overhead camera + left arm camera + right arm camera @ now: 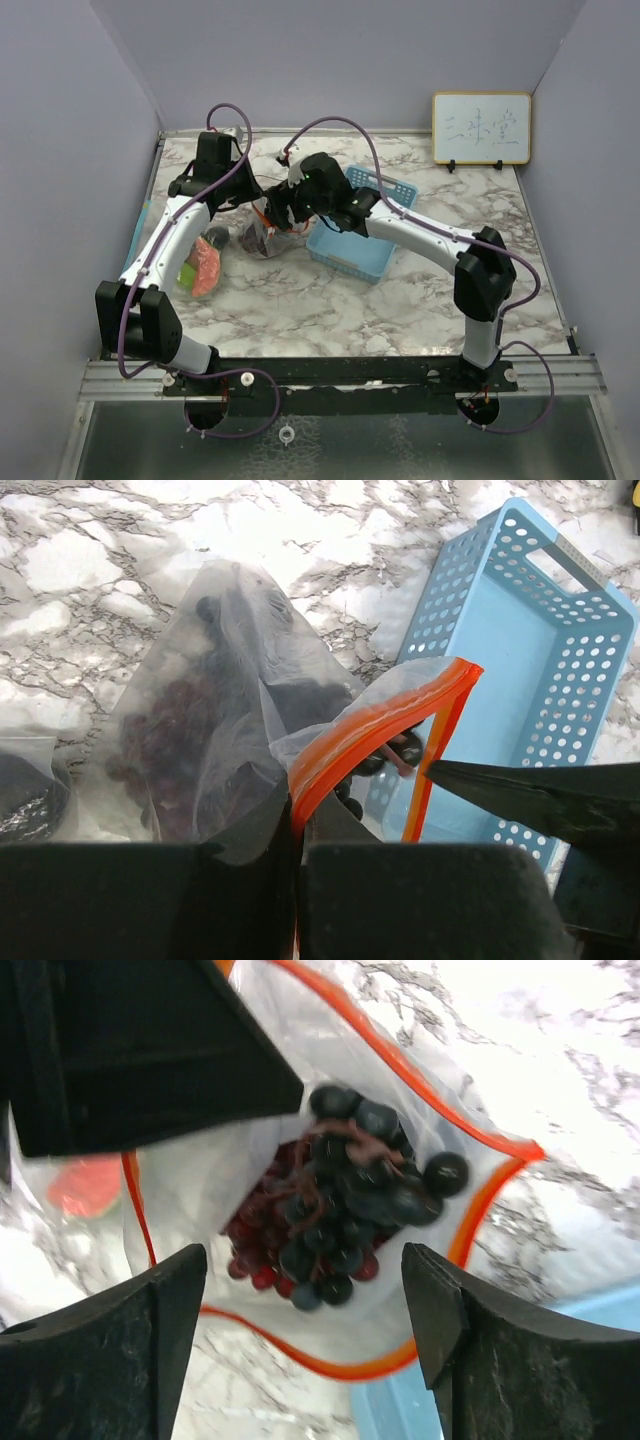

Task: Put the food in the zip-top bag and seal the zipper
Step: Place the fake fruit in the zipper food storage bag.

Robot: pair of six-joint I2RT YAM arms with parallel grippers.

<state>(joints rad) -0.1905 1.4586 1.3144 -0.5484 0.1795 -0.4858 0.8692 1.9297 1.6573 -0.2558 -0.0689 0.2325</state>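
Note:
A clear zip-top bag (262, 236) with an orange zipper rim (375, 728) stands open mid-table. My left gripper (298, 825) is shut on that rim and holds the mouth up. Inside lie dark purple grape bunches (345, 1195) and red grapes (250, 1250); they show dimly through the plastic in the left wrist view (170, 740). My right gripper (305, 1310) is open and empty, right above the bag's mouth. A red watermelon wedge (205, 268) with green beside it lies on the table to the bag's left, under my left arm; it shows red through the plastic in the right wrist view (85, 1185).
A light-blue perforated basket (365, 245) sits right of the bag, touching its zipper side (520, 680). A small whiteboard (481, 129) stands at the back right wall. Purple walls enclose the marble table (300, 310).

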